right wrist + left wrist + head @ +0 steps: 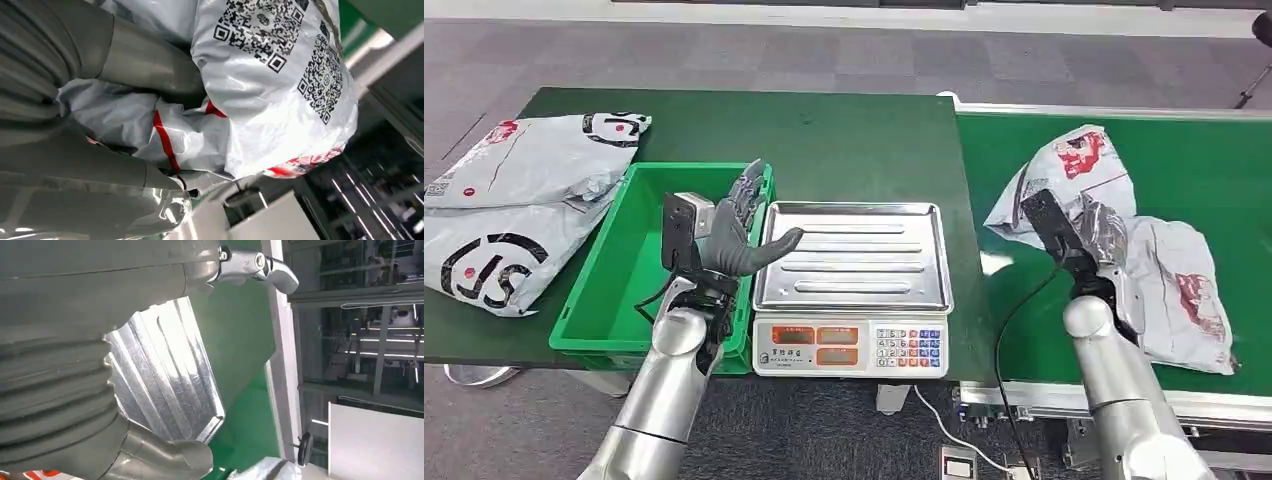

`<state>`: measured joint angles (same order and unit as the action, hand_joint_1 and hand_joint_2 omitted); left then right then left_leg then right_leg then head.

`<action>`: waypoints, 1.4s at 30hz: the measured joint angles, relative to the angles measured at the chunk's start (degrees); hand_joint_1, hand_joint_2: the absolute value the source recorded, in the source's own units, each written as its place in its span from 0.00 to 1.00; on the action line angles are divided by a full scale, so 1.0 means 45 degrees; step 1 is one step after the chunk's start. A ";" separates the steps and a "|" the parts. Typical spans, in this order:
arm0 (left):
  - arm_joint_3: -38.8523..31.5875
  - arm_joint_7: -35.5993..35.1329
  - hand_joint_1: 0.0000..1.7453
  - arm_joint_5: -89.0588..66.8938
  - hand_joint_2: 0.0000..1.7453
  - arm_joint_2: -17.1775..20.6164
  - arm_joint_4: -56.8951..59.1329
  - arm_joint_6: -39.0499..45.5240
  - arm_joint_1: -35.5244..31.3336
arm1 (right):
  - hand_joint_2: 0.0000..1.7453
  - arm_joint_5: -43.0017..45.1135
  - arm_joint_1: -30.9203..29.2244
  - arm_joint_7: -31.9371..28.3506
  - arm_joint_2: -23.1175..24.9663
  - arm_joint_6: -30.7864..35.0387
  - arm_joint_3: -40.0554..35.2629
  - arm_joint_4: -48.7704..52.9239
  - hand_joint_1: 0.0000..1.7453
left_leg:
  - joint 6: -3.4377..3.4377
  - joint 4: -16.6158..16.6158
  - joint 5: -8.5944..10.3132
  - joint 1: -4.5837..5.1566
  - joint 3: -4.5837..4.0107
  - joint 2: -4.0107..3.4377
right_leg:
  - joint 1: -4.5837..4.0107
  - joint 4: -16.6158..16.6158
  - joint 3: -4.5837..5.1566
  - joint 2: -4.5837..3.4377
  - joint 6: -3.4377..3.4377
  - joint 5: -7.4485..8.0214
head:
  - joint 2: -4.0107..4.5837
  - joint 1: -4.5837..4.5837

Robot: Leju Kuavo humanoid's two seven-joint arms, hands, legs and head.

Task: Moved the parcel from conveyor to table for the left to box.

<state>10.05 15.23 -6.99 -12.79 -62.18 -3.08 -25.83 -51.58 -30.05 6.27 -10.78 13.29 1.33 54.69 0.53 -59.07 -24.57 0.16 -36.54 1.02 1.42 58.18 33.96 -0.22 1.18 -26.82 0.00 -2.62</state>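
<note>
Your right hand (1102,232) is above the conveyor (1214,150), fingers wrapped around a grey parcel (1069,170) with red print; in the right wrist view you see the thumb and fingers (150,75) pressed into the crinkled plastic, QR codes showing on the bag. That parcel is held up above the green belt, beyond a second grey bag (1186,295) that lies nearer you on the same belt. Your left hand (739,235) hangs open and empty, fingers spread, above the edge between the green bin (604,290) and the scale (852,345), thumb reaching over the steel tray (864,262). In the left wrist view that ribbed tray (160,375) gleams just past the hand (75,365). Two more bags (514,205) lie on the dark green table (844,140), left of the bin, one touching its corner.
</note>
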 measured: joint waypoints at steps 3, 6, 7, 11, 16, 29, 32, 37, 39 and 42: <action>0.0000 0.0077 0.00 -0.0073 1.00 -0.0024 0.0058 0.0034 -0.0060 | 1.00 -0.0010 -0.0456 -0.0097 -0.0005 0.0092 -0.0005 0.0073 1.00 | 0.0000 0.0000 0.0001 0.0000 0.0002 -0.0006 | 0.0000 0.0000 0.0004 -0.0004 -0.0001 0.0001 | 0.0000 0.0000; 0.0000 0.0160 0.00 -0.0092 1.00 -0.0063 0.0189 0.0131 -0.0213 | 1.00 0.0078 -0.0943 -0.0423 0.0000 -0.0069 -0.0146 0.0078 1.00 | -0.0001 0.0000 0.0002 -0.0002 0.0002 -0.0004 | -0.0001 0.0000 0.0002 -0.0002 -0.0001 0.0001 | 0.0000 0.0000; 0.0000 0.0175 0.00 -0.0092 1.00 -0.0068 0.0247 0.0151 -0.0278 | 1.00 0.0135 -0.1023 -0.0635 0.0024 -0.0252 -0.0237 0.0097 1.00 | -0.0001 0.0000 0.0002 -0.0002 0.0002 -0.0003 | -0.0002 0.0000 0.0001 -0.0002 -0.0001 0.0001 | 0.0000 0.0000; 0.0000 0.0214 0.00 -0.0121 1.00 -0.0092 0.0524 0.0213 -0.0542 | 1.00 0.0524 -0.0782 -0.1116 0.0509 -0.1320 -0.1091 0.0529 1.00 | 0.0002 0.0001 0.0000 -0.0010 0.0007 -0.0020 | -0.0009 0.0000 0.0004 -0.0020 -0.0002 0.0000 | 0.0000 0.0000; 0.0000 0.0258 0.00 -0.0228 1.00 -0.0092 0.1108 0.0384 -0.0990 | 1.00 0.0957 0.0075 -0.1112 0.1249 -0.1915 -0.3154 0.1273 1.00 | 0.0007 0.0005 0.0002 -0.0025 0.0006 -0.0005 | -0.0020 0.0001 0.0012 -0.0002 -0.0013 -0.0010 | 0.0000 -0.0005; 0.0000 0.0408 0.00 -0.0335 1.00 -0.0083 0.1841 0.0529 -0.1201 | 1.00 0.1466 0.2087 -0.1000 0.1467 -0.2580 -0.7073 0.3444 1.00 | 0.0009 0.0007 -0.0006 -0.0020 0.0002 -0.0011 | -0.0015 -0.0002 0.0011 -0.0010 -0.0014 -0.0013 | 0.0000 0.0000; 0.0000 0.0442 0.00 -0.0340 1.00 -0.0083 0.1967 0.0529 -0.1201 | 1.00 0.1408 0.2237 -0.1180 0.1462 -0.2817 -0.7692 0.3482 0.00 | 0.0010 0.0007 -0.0005 -0.0021 0.0005 -0.0012 | -0.0016 -0.0002 0.0011 -0.0010 -0.0014 -0.0013 | 0.0000 0.0000; 0.0000 0.0442 0.00 -0.0374 1.00 -0.0087 0.1977 0.0529 -0.1198 | 1.00 0.1384 0.2272 -0.0990 0.1462 -0.3017 -0.8282 0.3482 0.00 | 0.0011 0.0007 -0.0004 -0.0023 0.0008 -0.0014 | -0.0017 -0.0001 0.0010 -0.0011 -0.0015 -0.0012 | 0.0000 0.0000; 0.0000 0.0433 0.00 -0.0379 1.00 -0.0087 0.1967 0.0529 -0.1196 | 1.00 0.1370 0.2269 -0.0942 0.1462 -0.3012 -0.8349 0.3487 0.00 | 0.0011 0.0007 -0.0004 -0.0022 0.0008 -0.0014 | -0.0016 -0.0001 0.0008 -0.0011 -0.0015 -0.0011 | 0.0000 0.0000; 0.0000 0.0384 0.00 -0.0612 1.00 -0.0087 0.1923 0.0622 -0.1192 | 1.00 0.1433 0.2292 -0.0947 0.1462 -0.2856 -0.8383 0.3502 0.00 | 0.0011 0.0006 -0.0004 -0.0021 0.0008 -0.0015 | -0.0014 -0.0001 0.0009 -0.0012 -0.0015 -0.0011 | 0.0000 0.0000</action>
<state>10.05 16.96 -9.75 -13.18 -53.53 -0.28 -31.19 -45.13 -19.74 2.01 -4.20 0.44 -36.39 70.45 0.57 -59.04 -24.59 0.07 -36.51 0.96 1.35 58.17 34.00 -0.27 1.11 -26.87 0.00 -2.62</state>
